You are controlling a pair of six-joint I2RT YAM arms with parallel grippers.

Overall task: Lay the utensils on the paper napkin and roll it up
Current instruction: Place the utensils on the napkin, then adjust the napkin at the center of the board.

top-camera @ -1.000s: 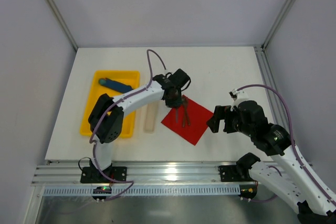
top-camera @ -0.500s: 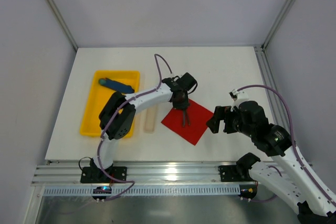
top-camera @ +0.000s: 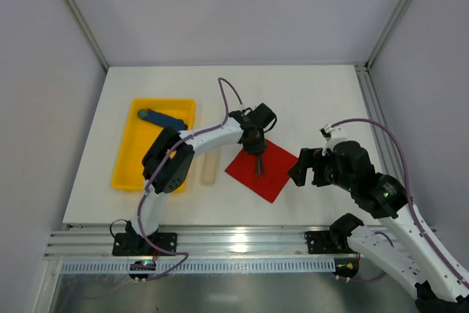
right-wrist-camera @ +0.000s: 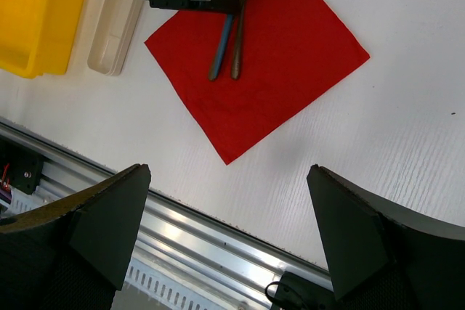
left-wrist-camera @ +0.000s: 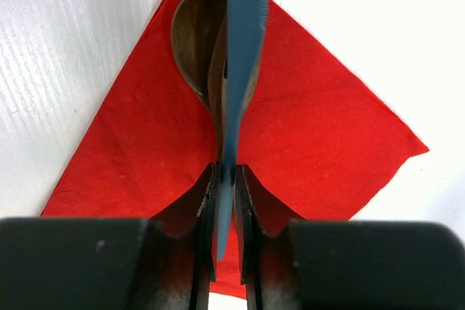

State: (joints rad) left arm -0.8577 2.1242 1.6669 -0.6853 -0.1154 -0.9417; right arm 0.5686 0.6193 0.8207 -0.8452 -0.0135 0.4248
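White table, napkin flat at centre, spoon lying on it with knife just over the spoon. Since a second ago, left gripper shifted right onto the napkin's far corner, jaws narrow either side of the knife and starting to ease, cannot tell whether pinching or already loose; right gripper spread wide, empty, hovering just right of the napkin. Reads as knife being set down with the spoon, so placing nearly done and rolling not yet begun.
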